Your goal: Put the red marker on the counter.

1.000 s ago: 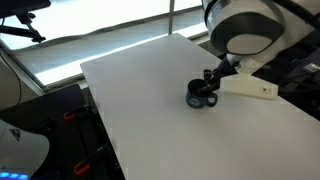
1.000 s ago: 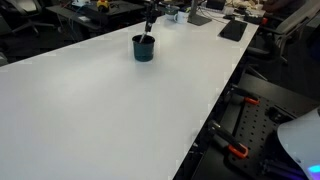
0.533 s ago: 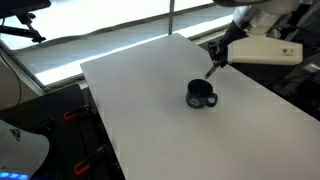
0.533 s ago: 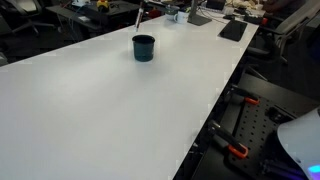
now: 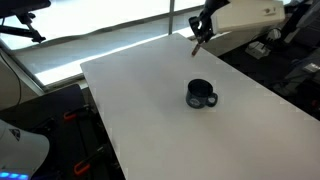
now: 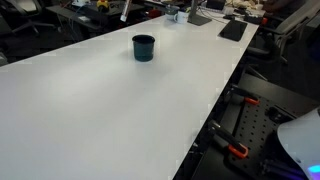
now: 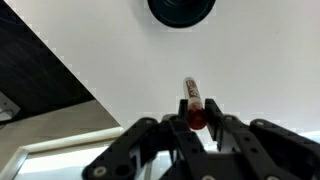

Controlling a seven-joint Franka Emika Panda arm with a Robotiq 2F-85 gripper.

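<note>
No word, brand, number or sign could be read in any of the views. The barrel of the red marker [image 7: 191, 97] showed print in the wrist view, but too blurred to read. The dark mug [image 5: 200, 95] was too small in both exterior views for any marking to be made out.
</note>
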